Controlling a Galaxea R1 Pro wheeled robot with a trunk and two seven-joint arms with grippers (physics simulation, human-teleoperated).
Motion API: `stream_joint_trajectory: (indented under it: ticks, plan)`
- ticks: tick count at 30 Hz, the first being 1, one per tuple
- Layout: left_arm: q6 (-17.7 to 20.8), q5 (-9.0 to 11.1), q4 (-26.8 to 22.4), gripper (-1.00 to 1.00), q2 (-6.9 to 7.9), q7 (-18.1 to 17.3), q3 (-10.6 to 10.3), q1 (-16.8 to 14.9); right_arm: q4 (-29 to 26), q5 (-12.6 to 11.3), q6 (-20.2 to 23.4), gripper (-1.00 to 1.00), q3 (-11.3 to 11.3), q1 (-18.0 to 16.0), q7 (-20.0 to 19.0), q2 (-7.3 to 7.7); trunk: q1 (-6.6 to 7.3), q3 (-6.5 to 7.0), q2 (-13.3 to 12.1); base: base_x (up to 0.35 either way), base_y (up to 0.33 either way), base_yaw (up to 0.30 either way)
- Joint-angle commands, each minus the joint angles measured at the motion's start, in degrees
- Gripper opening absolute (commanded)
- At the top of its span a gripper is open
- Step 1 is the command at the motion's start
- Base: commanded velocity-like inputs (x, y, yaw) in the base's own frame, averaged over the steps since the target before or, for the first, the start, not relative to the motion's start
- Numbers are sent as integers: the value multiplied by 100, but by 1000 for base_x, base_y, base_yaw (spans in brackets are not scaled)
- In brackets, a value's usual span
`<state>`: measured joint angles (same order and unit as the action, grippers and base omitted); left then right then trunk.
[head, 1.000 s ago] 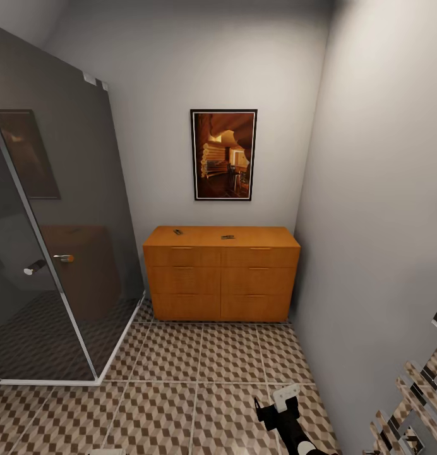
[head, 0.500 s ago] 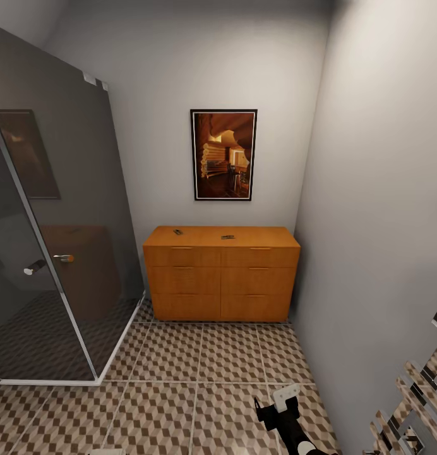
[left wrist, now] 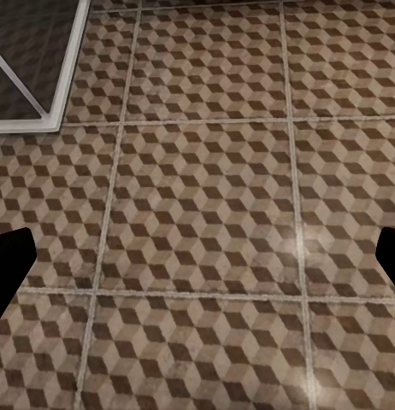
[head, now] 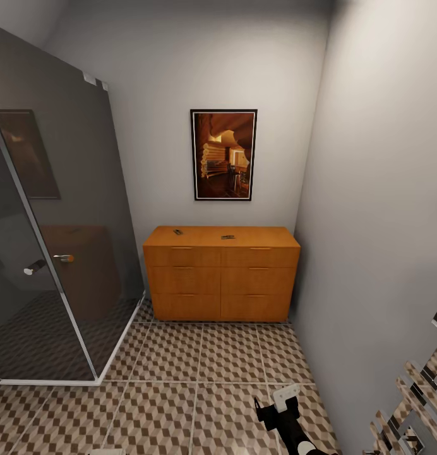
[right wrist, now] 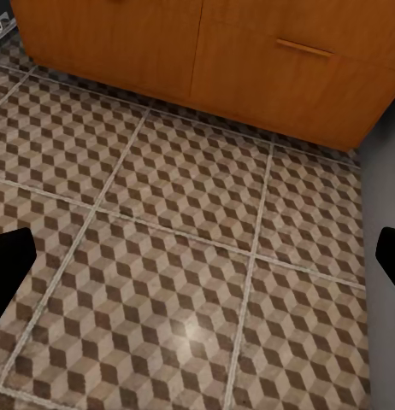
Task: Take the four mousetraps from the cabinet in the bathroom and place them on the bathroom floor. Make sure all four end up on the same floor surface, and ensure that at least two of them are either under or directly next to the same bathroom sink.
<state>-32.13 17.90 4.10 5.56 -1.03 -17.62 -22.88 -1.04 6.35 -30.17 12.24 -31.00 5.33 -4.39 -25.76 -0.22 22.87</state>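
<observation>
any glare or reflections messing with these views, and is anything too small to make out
Head view: the dark glass shower panel mirrors the cabinet and the framed picture; two small dark items on the cabinet top are too small to identify. Left wrist view: a soft bright sheen on the floor tiles. Right wrist view: a faint highlight on the tiles.

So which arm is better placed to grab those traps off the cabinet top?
Probably right: the right gripper is low in front of the cabinet, open, nearer the trap at mid-top. Both remain far away.
</observation>
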Motion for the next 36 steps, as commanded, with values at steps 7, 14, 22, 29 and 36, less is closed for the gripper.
stream_joint_trajectory:
  ticks: [7,14,22,29,36]
  plan:
    - [-30,47,21,100,-3,-11,-49,-6,7,60,-7,100,15,-3,56,-4,-2,-2,5,0,0,0]
    - [-30,47,21,100,-3,-11,-49,-6,7,60,-7,100,15,-3,56,-1,-2,-2,5,0,0,0]
    - [-30,47,21,100,-3,-11,-49,-6,7,60,-7,100,15,-3,56,-1,-2,-2,5,0,0,0]
    - [-30,47,21,100,-3,-11,-49,-6,7,60,-7,100,15,-3,56,-1,-2,-2,5,0,0,0]
    - [-30,47,21,100,-3,-11,-49,-6,7,62,-7,100,15,-3,56,-1,-2,-2,5,0,0,0]
